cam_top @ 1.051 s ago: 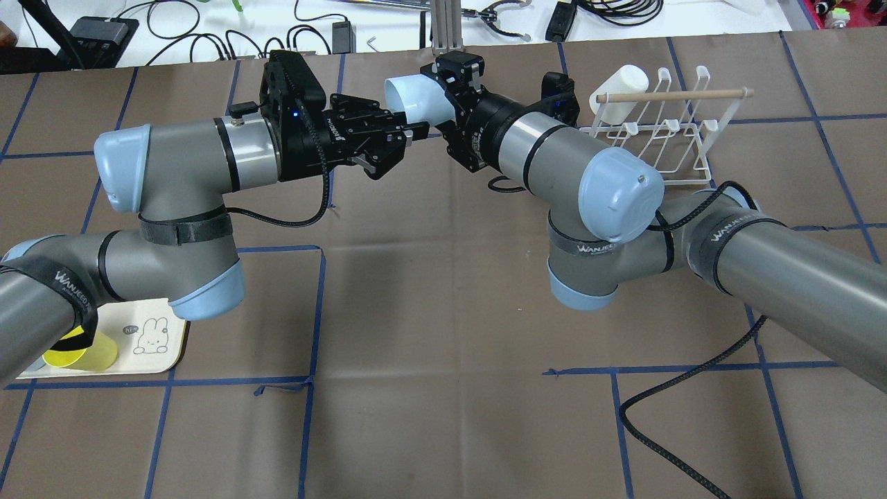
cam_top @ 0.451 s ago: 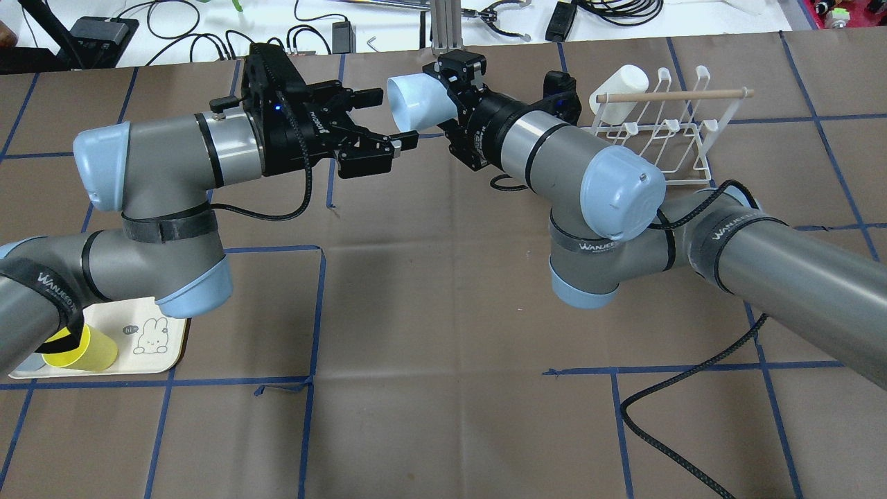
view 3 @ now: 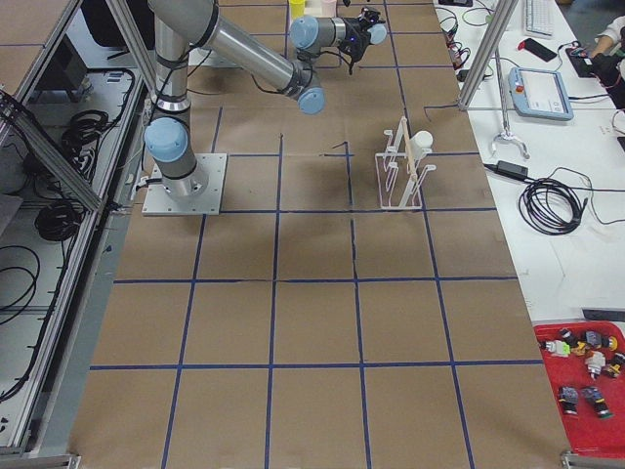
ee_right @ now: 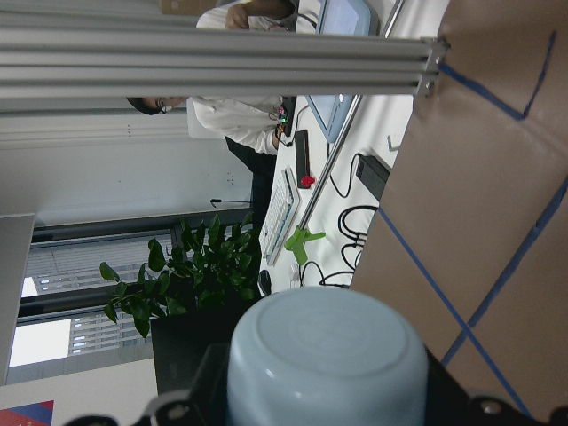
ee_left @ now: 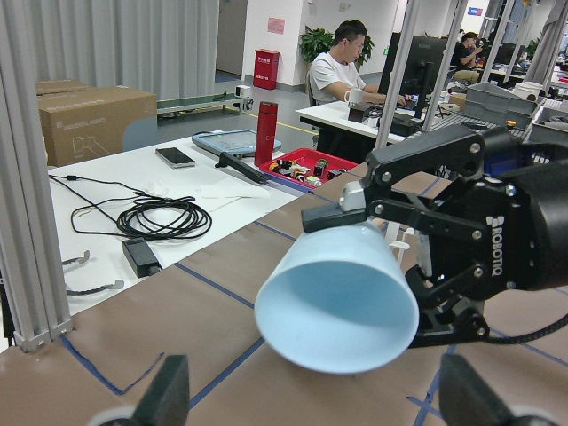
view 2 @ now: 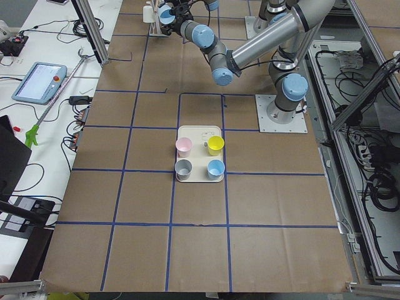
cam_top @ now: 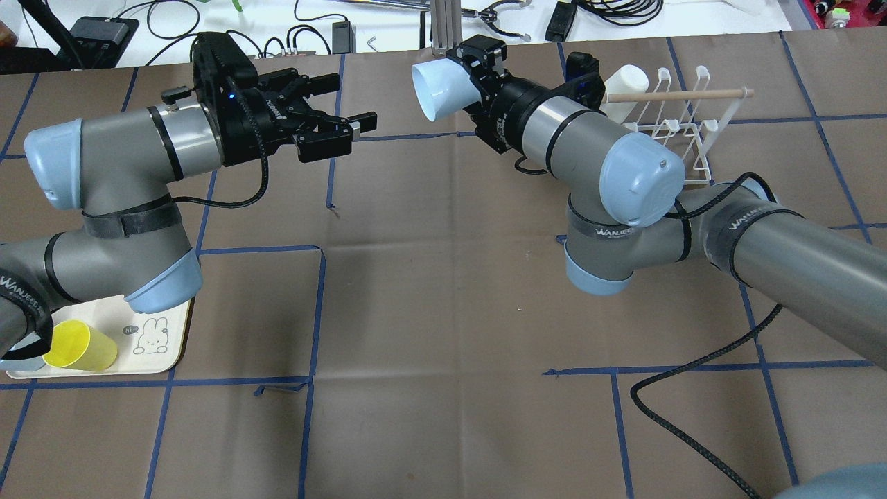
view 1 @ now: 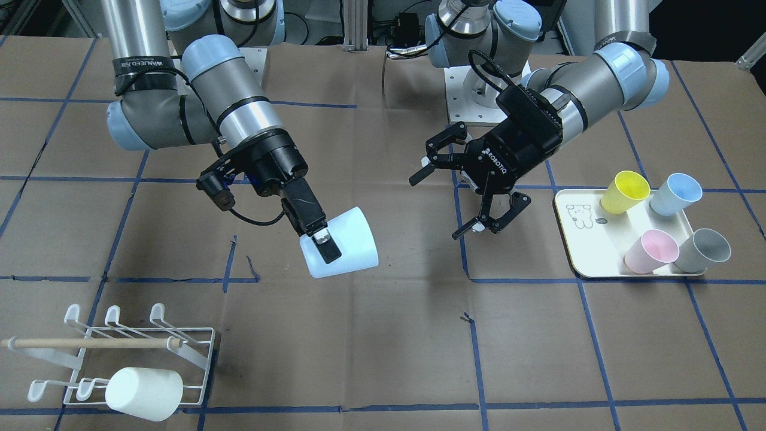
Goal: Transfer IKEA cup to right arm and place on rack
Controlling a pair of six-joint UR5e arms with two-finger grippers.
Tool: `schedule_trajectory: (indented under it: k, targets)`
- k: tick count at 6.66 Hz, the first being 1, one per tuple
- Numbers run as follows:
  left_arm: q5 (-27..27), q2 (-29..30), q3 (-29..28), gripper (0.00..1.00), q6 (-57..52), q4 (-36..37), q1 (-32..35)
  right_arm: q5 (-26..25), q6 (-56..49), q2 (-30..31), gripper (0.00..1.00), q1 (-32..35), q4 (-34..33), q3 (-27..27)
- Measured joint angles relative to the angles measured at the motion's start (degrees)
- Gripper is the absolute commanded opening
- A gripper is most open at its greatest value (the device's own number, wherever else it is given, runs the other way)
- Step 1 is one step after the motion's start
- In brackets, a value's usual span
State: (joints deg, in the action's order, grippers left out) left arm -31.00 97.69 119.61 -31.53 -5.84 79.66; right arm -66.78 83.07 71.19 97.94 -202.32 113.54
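Observation:
A pale blue cup point(cam_top: 438, 91) is in my right gripper point(cam_top: 477, 71), held in the air on its side with its mouth toward the left arm. In the front view one finger point(view 1: 326, 248) lies on the cup's point(view 1: 347, 245) outer wall. My left gripper point(cam_top: 353, 102) is open and empty, well to the left of the cup; it also shows in the front view point(view 1: 435, 208). The left wrist view looks into the cup's mouth point(ee_left: 337, 311). The white wire rack point(cam_top: 682, 135) with its wooden dowel stands behind the right arm.
A white cup point(view 1: 143, 392) lies on the rack point(view 1: 197, 353). A cream tray point(view 1: 574, 245) by the left arm holds yellow point(view 1: 625, 191), blue point(view 1: 676, 194), pink and grey cups. A black cable point(cam_top: 686, 430) trails over the table at the right.
My left gripper has drawn back to the left, away from the cup, and stands open. My right arm has moved the cup a little to the right, toward the rack.

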Motion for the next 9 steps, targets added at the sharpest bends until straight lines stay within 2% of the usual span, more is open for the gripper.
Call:
schedule_trajectory:
  k: [1, 3, 4, 6, 8, 9]
  targets:
    - [-6.7, 0.2, -0.4, 0.99, 0.2, -0.2, -0.1, 0.0, -5.6, 0.2, 0.16, -2.5, 0.1, -0.1]
    - [-24.1, 1.2, -2.5, 0.99, 7.6, -3.3, 0.1, 0.0, -25.3, 0.9, 0.16, -7.8, 0.1, -0.3]
    - [-29.7, 1.1, -5.4, 0.99, 11.9, -9.2, 0.3, -0.1, -35.9, 1.2, 0.16, -10.1, 0.2, -0.9]
    - [-41.4, 0.7, -12.9, 0.99, 16.7, -26.6, 1.8, -0.4, -56.7, 1.7, 0.16, -15.7, 0.7, -2.6]
    - [-53.8, -0.1, -18.6, 0.99, 21.9, -42.8, 6.9, -0.3, -76.3, 1.1, 0.16, -22.5, 0.8, -3.6]
    - [-57.3, -0.9, -21.3, 0.99, 23.5, -52.9, 8.7, -0.2, -82.6, 0.6, 0.16, -26.0, 0.8, -3.8]
